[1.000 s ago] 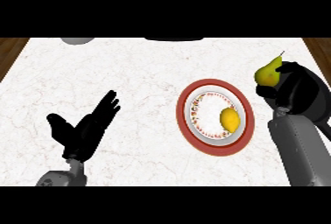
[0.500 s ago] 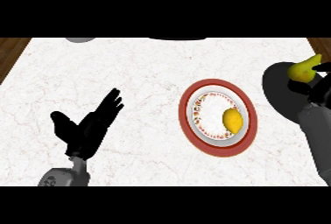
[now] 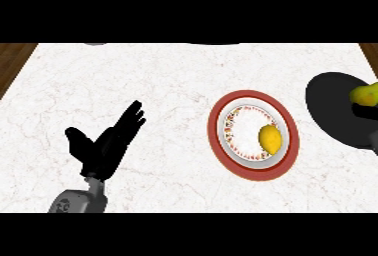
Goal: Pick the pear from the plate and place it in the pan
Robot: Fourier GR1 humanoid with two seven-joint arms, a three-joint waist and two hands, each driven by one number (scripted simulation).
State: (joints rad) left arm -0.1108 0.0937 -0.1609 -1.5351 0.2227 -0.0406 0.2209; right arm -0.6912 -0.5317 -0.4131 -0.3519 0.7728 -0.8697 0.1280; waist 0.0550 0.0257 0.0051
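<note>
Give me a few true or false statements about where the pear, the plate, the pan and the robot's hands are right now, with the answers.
1. The pear lies on the plate. False: it shows over the black pan at the view's right edge.
2. A yellow fruit sits on the plate. True.
3. The left hand is curled round the yellow fruit. False: it is open, at the view's left, apart from the plate.
4. The plate has a red rim. True.
5. The pan is left of the plate. False: it is to the plate's right.
</note>
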